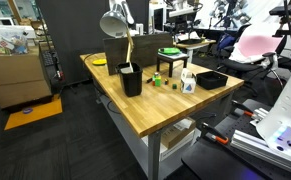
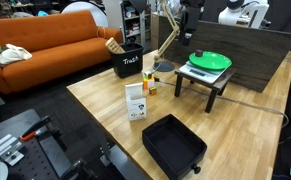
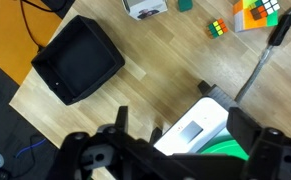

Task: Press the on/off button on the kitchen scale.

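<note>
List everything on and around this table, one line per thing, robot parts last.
table: one, light wood, middle of the room
kitchen scale: one, white with a green plate, on the table by the lamp
bin: one, black, on the table
tray: one, black, near the table edge
carton: one, white, upright between bin and tray
puzzle cubes: two visible, multicoloured, on the table
lamp: one, pale shade, on the table
sofa: one, orange, beyond the table
claw: one, black, open above the scale
</note>
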